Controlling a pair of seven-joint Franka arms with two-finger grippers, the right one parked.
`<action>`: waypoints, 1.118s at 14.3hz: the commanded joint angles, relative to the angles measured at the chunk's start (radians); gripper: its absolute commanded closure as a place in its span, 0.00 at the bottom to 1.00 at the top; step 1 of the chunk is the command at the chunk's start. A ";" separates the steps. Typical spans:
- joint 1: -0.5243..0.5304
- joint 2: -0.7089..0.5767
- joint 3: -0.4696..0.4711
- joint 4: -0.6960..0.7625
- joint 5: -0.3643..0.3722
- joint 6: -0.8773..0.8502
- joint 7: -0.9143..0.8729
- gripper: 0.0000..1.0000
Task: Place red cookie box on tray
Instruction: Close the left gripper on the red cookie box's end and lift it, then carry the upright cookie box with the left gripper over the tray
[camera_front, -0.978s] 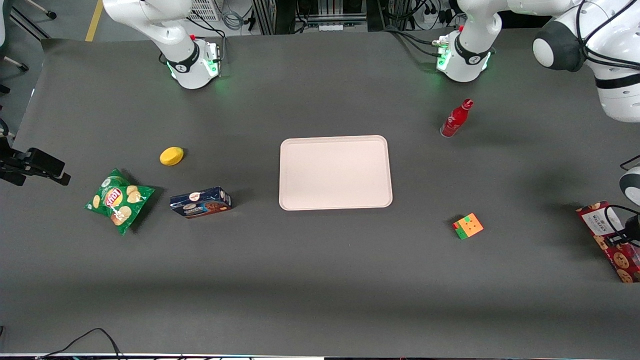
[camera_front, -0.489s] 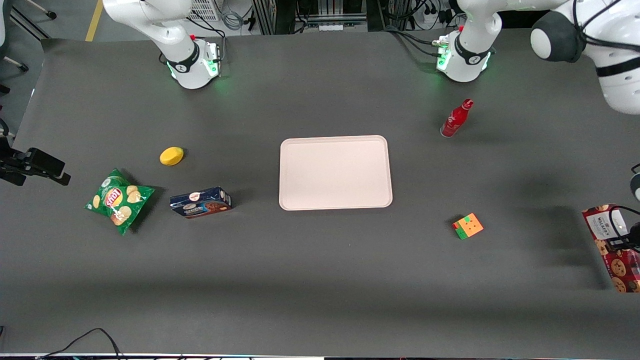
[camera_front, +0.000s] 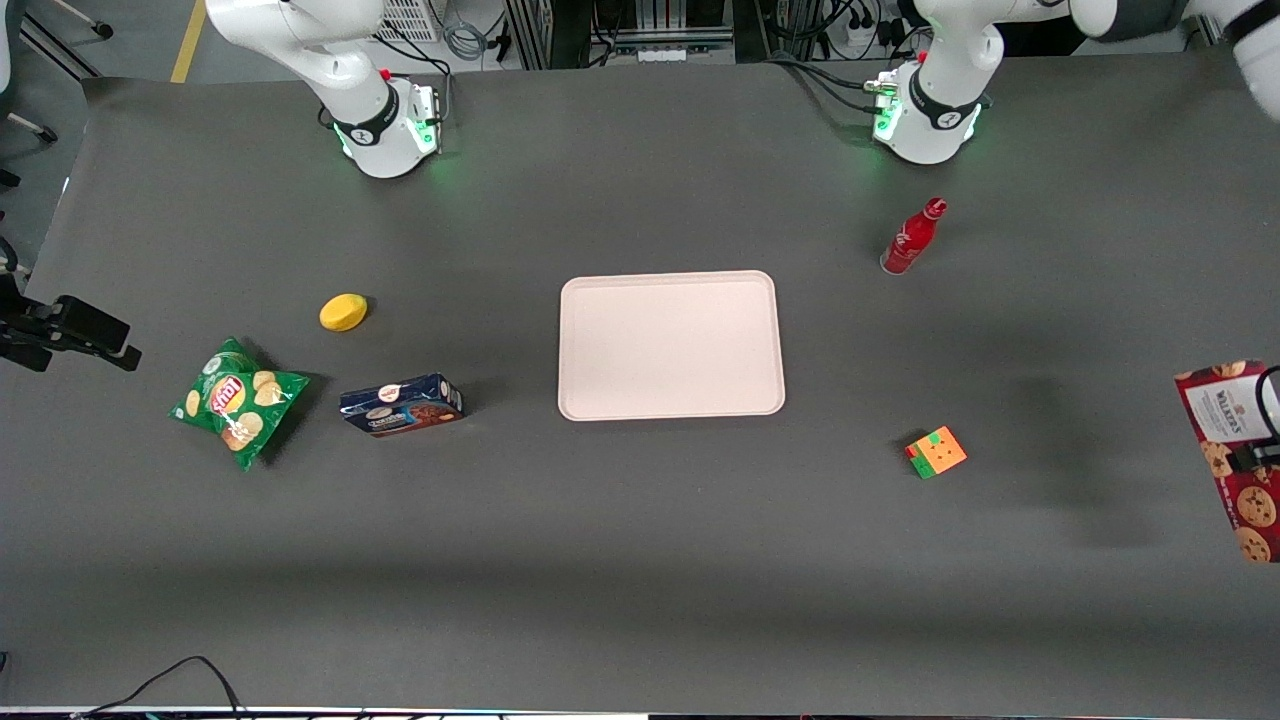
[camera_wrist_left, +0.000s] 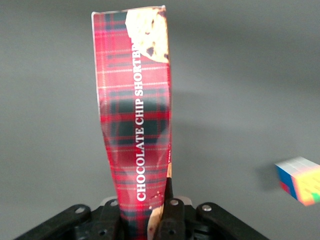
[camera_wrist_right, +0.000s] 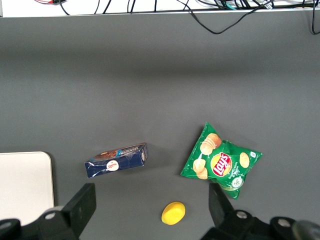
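- We see the gripper (camera_wrist_left: 145, 220) closed tightly on one end of the red cookie box (camera_wrist_left: 135, 115), which is lifted above the table (camera_front: 640, 560) at the working arm's end.
- The tray (camera_front: 670, 345) lies well apart, with the colourful cube (camera_front: 936, 452) between them.

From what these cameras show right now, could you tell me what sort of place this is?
Probably a robotics lab: a dark mat-covered table, cabling and equipment racks along its edge, grocery props like the chips bag. The gripper holds the red cookie box above the table.
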 joint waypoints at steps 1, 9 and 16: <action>-0.012 -0.164 -0.069 -0.027 0.110 -0.166 -0.098 1.00; -0.015 -0.301 -0.423 -0.039 0.215 -0.364 -0.480 1.00; -0.026 -0.290 -0.874 -0.124 0.421 -0.320 -0.844 1.00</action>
